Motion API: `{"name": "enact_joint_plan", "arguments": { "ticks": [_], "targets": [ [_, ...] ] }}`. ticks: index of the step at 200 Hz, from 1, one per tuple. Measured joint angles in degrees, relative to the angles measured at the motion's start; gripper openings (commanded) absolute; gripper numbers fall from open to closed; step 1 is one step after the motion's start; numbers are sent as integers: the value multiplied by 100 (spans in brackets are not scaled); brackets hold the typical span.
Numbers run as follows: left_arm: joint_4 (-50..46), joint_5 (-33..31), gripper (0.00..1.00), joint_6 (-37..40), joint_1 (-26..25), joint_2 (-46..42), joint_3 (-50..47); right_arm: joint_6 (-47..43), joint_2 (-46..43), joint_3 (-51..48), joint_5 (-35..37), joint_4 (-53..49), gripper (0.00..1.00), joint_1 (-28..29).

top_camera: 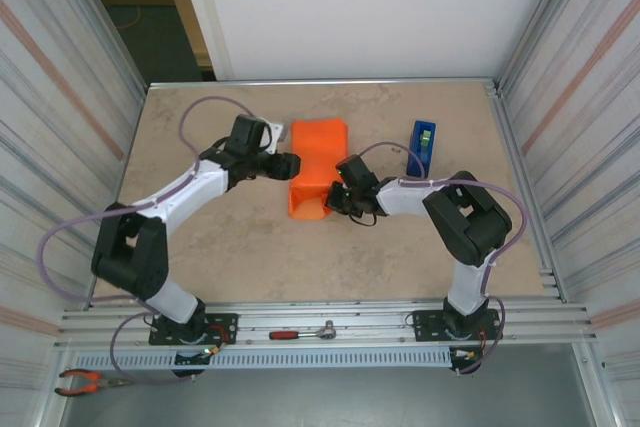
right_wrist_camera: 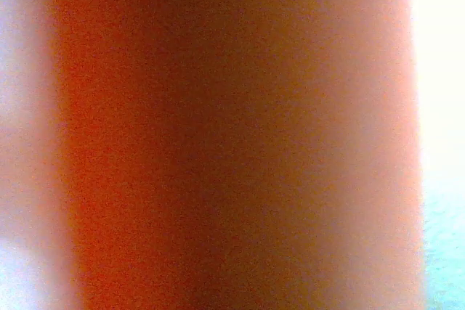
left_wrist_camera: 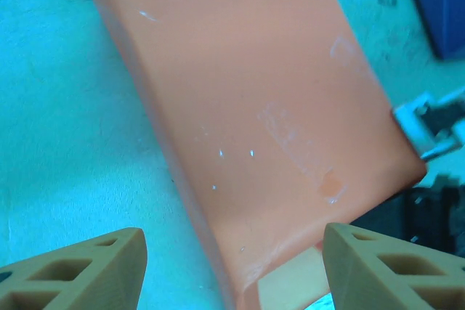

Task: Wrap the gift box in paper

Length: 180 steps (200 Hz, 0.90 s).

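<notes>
Left claw [top_camera: 292,164] spread, with the folded orange paper [top_camera: 320,159] just ahead of it on the bench [top_camera: 230,237]. Right claw [top_camera: 336,198] pressed together, touching the paper's opposite edge.

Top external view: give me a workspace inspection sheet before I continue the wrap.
Surface: beige table, no spills seen.
Job's things: orange paper folded into a sleeve mid-table; gift box not made out, pale patch at the sleeve's open end may be it.
Clutter: blue tape dispenser right of the paper, apart; ratchet wrench on the front rail; pliers below it, left.
Grippers: left gripper open at the paper's left edge; right gripper shut at its near right corner.
Cables: purple cables loop along both arms.
Surroundings: ribbed side walls, white panel behind.
</notes>
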Motion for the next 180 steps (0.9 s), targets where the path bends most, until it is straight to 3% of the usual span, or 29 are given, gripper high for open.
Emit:
{"name": "enact_joint_plan", "arguments": {
  "ticks": [54, 92, 109, 130, 142, 168, 180],
  "targets": [
    [741, -116, 61, -1445, -262, -284, -1764, 98, 2, 35, 28, -92, 0, 151],
    [1080, -426, 52, -1816, -645, -310, -2050, 105, 2, 35, 28, -92, 0, 151],
    [1283, -509, 41, -1926, -704, -291, -2050, 107, 2, 35, 26, -92, 0, 151],
    [1497, -573, 13, -2046, -704, -118, -2048, 107, 2, 35, 26, -92, 0, 151],
    [1537, -592, 13, -2083, -704, 15, -2041, 107, 2, 35, 26, -92, 0, 151],
    [1561, -638, 22, -2131, -734, 195, -2031, 109, 9, 46, 26, -109, 0, 151],
    [1532, -675, 18, -2142, -761, 225, -2002, 109, 11, 55, 26, -116, 0, 151]
  ]
}}
